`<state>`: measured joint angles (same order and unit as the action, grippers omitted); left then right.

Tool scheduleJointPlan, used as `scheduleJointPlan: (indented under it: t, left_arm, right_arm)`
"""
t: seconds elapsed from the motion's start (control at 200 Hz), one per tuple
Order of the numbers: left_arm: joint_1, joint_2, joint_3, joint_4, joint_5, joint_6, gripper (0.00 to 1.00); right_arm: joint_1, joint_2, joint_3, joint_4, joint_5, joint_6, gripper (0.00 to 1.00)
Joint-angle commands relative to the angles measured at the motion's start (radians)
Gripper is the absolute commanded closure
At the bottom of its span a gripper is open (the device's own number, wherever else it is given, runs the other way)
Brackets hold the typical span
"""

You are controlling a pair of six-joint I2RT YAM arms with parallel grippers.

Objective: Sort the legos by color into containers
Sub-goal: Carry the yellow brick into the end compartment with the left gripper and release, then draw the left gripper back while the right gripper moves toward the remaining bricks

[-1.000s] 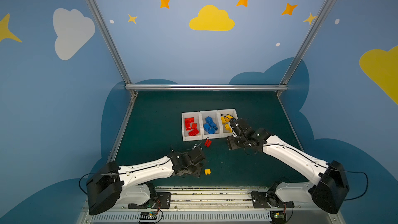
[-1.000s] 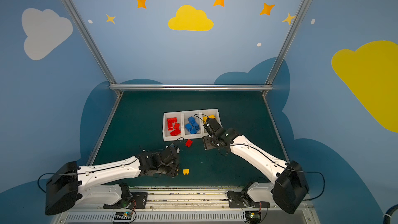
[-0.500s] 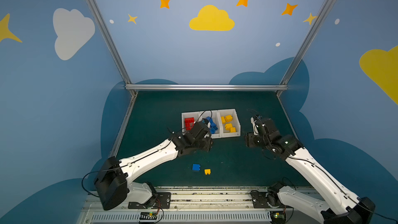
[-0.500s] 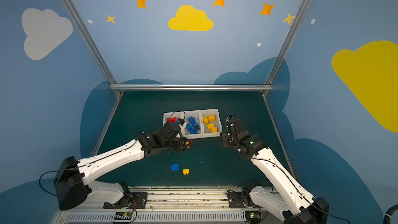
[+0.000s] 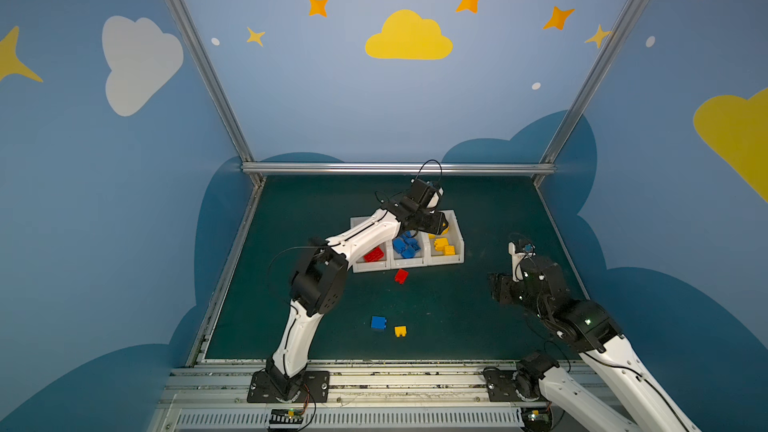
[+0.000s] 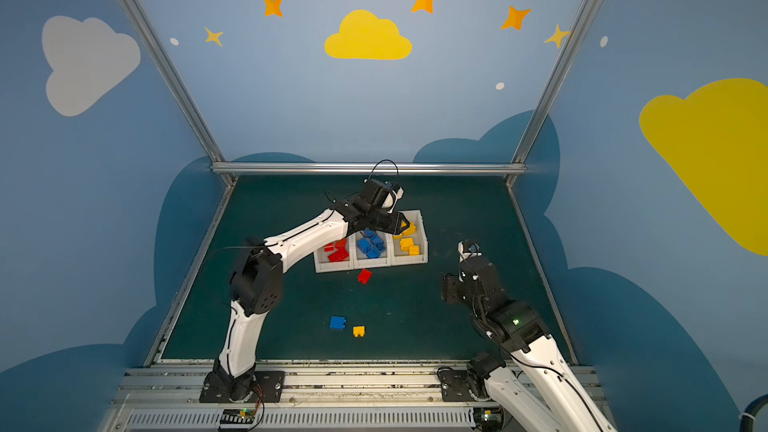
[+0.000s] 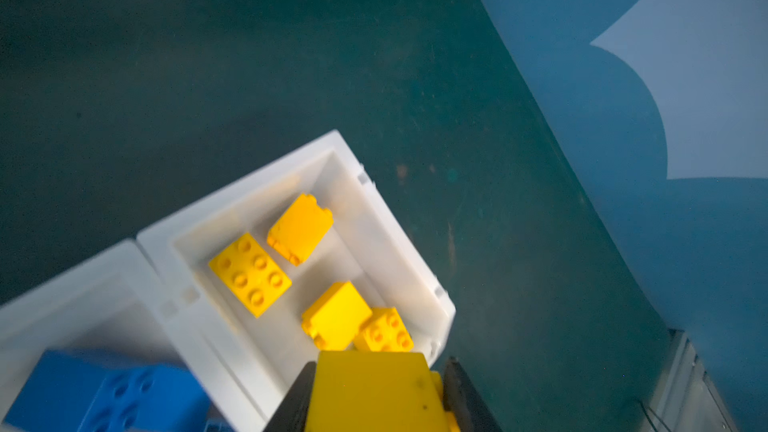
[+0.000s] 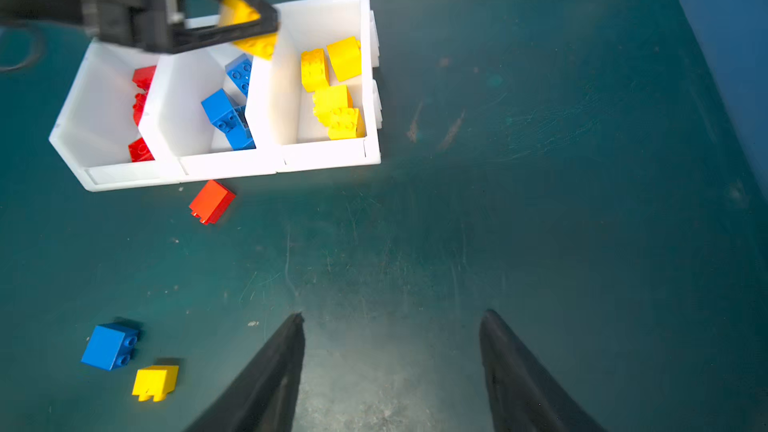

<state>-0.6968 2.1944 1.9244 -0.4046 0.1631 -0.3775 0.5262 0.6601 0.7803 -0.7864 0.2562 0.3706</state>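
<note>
On the dark green table sits a row of three white plastic bins; about over the yellow bin's far end the left hand is closed on a small yellow plastic brick, while the right hand hovers partly open, empty. The brick looks light, rigid, slick — best pinched across its flat side walls, as here — studs seemingly tilted downward; long axis I cannot tell.
</note>
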Motion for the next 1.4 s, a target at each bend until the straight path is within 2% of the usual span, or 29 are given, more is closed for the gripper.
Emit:
scheduleJointPlan:
  t: [0.0, 0.05, 0.195, 0.295, 0.395, 0.521, 0.686, 0.936, 1.206, 1.397]
  left_arm:
    - [0.008, 0.073, 0.116, -0.085, 0.049, 0.01, 0.56]
    - [0.01, 0.094, 0.144, -0.077, 0.053, 0.001, 0.55]
    - [0.01, 0.105, 0.165, -0.062, 0.064, -0.011, 0.41]
    - [0.011, 0.082, 0.145, -0.067, 0.052, -0.002, 0.37]
    - [0.012, 0.031, 0.074, -0.032, 0.051, -0.012, 0.36]
    - [0.017, -0.065, -0.091, 0.064, 0.05, -0.04, 0.35]
    - [0.043, -0.235, -0.306, 0.144, 0.037, -0.055, 0.34]
    - [0.115, -0.58, -0.688, 0.224, -0.023, -0.086, 0.32]
    - [0.173, -0.956, -0.997, 0.132, -0.161, -0.103, 0.29]
    - [0.2, -1.212, -1.174, 0.05, -0.242, -0.139, 0.27]
  right_arm:
    - [-0.003, 0.002, -0.007, -0.015, 0.014, 0.01, 0.33]
    - [-0.002, 0.006, -0.005, -0.014, 0.012, 0.009, 0.33]
    - [-0.004, 0.022, -0.001, -0.013, 0.0, 0.004, 0.33]
    - [-0.005, 0.029, -0.003, -0.008, -0.007, 0.002, 0.32]
    - [-0.004, 0.037, -0.007, 0.003, -0.014, 0.002, 0.32]
    - [-0.005, 0.048, -0.016, 0.02, -0.034, 0.008, 0.32]
    - [-0.005, 0.07, -0.025, 0.037, -0.066, 0.004, 0.32]
    - [-0.005, 0.122, -0.041, 0.099, -0.154, -0.004, 0.32]
    - [0.007, 0.296, -0.034, 0.187, -0.32, -0.007, 0.32]
    - [0.06, 0.459, 0.016, 0.236, -0.335, 0.024, 0.32]
